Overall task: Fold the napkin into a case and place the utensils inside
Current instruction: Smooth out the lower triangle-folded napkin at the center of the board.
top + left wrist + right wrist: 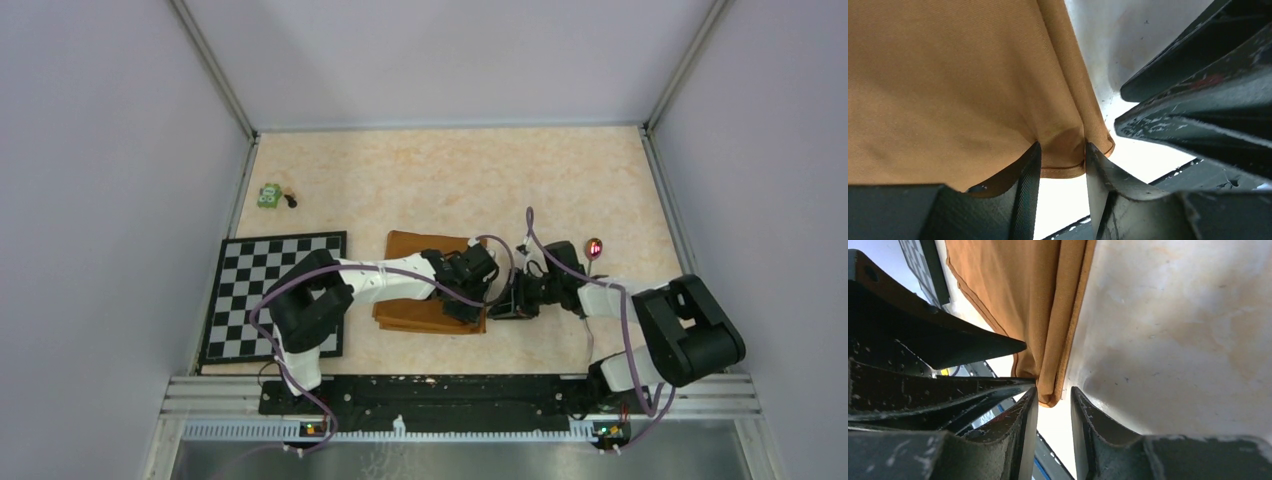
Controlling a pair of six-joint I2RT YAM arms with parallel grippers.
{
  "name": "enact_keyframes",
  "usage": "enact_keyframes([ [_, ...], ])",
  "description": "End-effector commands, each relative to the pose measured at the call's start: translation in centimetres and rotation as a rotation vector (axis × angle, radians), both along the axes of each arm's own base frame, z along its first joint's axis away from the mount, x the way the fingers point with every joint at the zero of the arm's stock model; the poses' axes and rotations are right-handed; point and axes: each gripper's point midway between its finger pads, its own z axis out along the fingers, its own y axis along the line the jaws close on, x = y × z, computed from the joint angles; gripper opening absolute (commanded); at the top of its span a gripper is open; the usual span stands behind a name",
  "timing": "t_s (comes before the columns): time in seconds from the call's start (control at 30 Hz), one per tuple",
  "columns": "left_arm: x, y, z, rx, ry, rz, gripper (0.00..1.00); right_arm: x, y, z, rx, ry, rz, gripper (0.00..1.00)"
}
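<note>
Napkin (412, 250) — rust-orange cloth, folded into a layered rectangle, flat on the table (450, 180) just right of the checkered mat (255, 290).
Left gripper (1060, 150): jaws close-set about the corner far from the mat; cannot tell if it grips.
Right gripper (1054, 395): jaws slightly apart astride the folded edge there.
Risk — catching one layer only would likely undo the fold.

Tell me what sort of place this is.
Probably a robot lab test cell. Plain pale walls on metal framing box in a marbled table, two arms are bolted to a rail at its near edge, and props such as a checkered mat and an orange napkin lie on it.
</note>
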Motion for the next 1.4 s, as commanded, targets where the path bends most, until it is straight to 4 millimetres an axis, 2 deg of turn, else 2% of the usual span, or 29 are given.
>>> enact_keyframes([
  [0.0,0.4,-1.1,0.5,-0.002,-0.026,0.002,0.43,-0.2,1.1,0.2,0.041,-0.057,0.064,0.30],
  [0.07,0.2,-1.4,0.5,0.000,-0.026,-0.003,0.38,-0.6,1.3,0.0,0.043,-0.048,0.079,0.31],
  [0.13,0.1,-1.6,0.4,0.002,-0.022,-0.007,0.27,-0.8,1.5,-0.2,0.046,-0.043,0.087,0.29],
  [0.3,-0.3,-2.4,1.2,-0.012,-0.024,-0.016,0.10,-1.2,1.9,-0.4,0.056,-0.032,0.102,0.17],
  [0.5,-0.5,-3.2,2.1,-0.021,-0.028,-0.023,0.09,-1.4,2.2,-0.7,0.067,-0.021,0.105,0.06],
  [0.73,-1.0,-3.4,1.4,-0.009,-0.006,-0.029,0.11,-1.3,2.1,-0.8,0.059,-0.019,0.091,0.02],
  [0.8,-1.4,-3.2,1.1,0.000,0.005,-0.033,0.16,-1.4,2.0,-0.9,0.049,-0.016,0.085,0.02],
  [0.9,-1.6,-2.6,1.2,0.007,0.006,-0.026,0.25,-1.2,1.1,-1.5,-0.017,-0.014,0.053,0.09],
  [1.0,-1.8,-2.3,3.0,-0.018,-0.003,-0.016,0.40,-1.4,-0.5,-1.9,-0.068,0.001,0.010,0.17],
  [1.03,-2.0,-2.5,4.0,-0.044,0.001,-0.017,0.48,-1.3,-1.1,-1.8,-0.067,0.008,-0.010,0.20],
  [1.1,-2.5,-2.9,5.9,-0.109,0.005,-0.026,0.57,-1.4,-1.8,-1.5,-0.043,0.010,-0.034,0.28],
  [1.2,-2.3,-1.9,8.2,-0.156,-0.024,-0.004,0.65,-1.3,-1.2,-0.3,-0.010,-0.006,-0.022,0.35],
  [1.3,-1.5,0.5,9.2,-0.162,-0.058,0.048,0.73,-1.2,0.1,0.8,-0.014,-0.053,0.013,0.47],
  [1.37,-0.7,2.2,9.8,-0.184,-0.076,0.085,0.77,-1.5,1.2,0.6,-0.051,-0.051,0.050,0.49],
])
